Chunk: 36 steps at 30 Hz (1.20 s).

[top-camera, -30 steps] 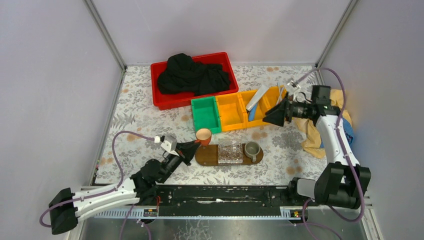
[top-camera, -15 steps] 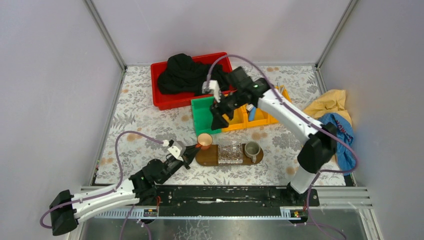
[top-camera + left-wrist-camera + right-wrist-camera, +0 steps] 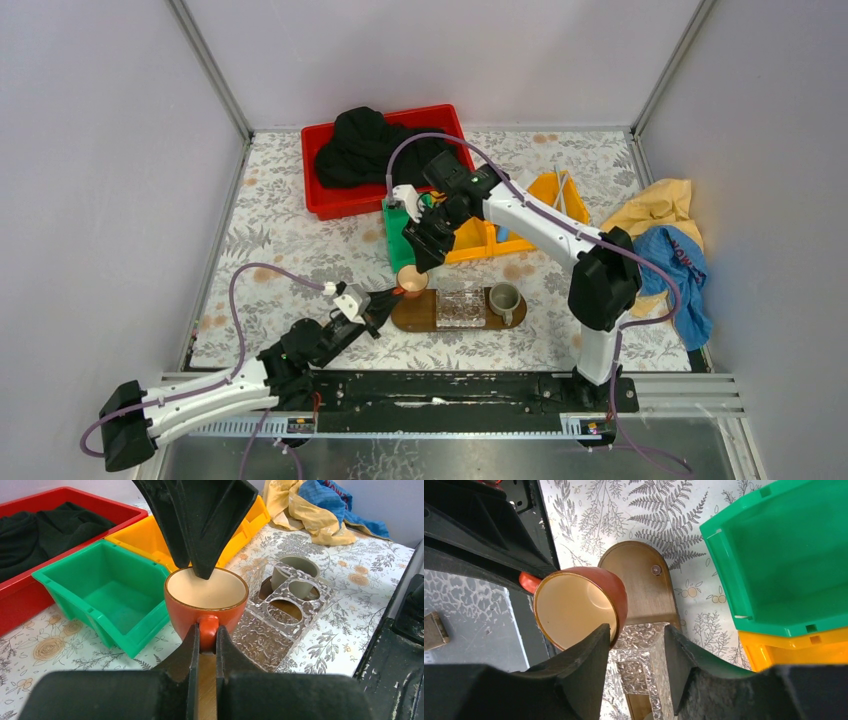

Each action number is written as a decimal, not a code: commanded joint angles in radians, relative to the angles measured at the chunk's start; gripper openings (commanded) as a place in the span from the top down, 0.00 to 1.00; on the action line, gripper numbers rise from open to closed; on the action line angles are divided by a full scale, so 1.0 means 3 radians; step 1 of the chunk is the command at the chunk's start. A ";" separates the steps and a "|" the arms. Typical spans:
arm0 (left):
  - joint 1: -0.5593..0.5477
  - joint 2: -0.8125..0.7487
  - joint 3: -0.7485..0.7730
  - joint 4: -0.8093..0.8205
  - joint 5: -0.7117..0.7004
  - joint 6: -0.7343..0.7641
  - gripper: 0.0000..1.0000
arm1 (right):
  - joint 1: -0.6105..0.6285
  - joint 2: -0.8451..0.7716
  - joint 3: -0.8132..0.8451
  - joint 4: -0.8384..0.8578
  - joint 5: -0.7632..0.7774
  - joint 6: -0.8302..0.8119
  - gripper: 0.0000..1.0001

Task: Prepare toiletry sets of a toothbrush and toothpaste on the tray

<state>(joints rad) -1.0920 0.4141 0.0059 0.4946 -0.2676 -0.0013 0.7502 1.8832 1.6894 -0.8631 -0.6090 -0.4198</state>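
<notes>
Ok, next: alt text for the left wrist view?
The left gripper pinches the handle of an orange cup, while the right gripper hangs just over its rim. An empty green bin sits left of the cup; a clear ribbed holder sits right.

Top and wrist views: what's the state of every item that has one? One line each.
left pincer: shut on the orange cup's handle
right pincer: open, empty, above the cup's rim
orange cup: empty, held by its handle
green bin: empty
red bin: holds black cloth
tray: carries clear holder and grey mug
</notes>
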 commanded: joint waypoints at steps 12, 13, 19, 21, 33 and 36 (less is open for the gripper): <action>0.0015 -0.0056 -0.0173 0.0376 0.0028 0.0037 1.00 | 0.0199 0.0144 0.0269 -0.0145 0.0039 0.0090 0.96; 0.0015 -0.0051 -0.0173 0.0376 0.0015 0.0024 1.00 | 0.0198 0.0137 0.0277 -0.0145 0.0047 0.0095 1.00; 0.0015 -0.0108 -0.0042 0.0169 -0.0098 -0.0319 0.21 | 0.0199 0.0072 0.0299 -0.0101 0.0157 0.0079 1.00; 0.0015 -0.0185 0.0052 -0.0087 -0.0133 -0.0536 0.03 | 0.0199 0.0051 0.0299 -0.0089 0.0195 0.0068 1.00; 0.0018 -0.0346 0.1433 -0.2165 -0.0529 -0.1489 0.00 | 0.0199 0.0062 0.0258 0.0002 0.0504 -0.0022 1.00; 0.0018 -0.0350 0.1821 -0.2518 -0.0637 -0.1554 0.00 | 0.0226 0.0081 0.0287 -0.0017 0.0576 -0.0064 1.00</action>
<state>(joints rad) -1.0920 0.3218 0.4240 -0.0517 -0.3790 -0.3870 0.8005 1.9224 1.7325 -0.8791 -0.4721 -0.4137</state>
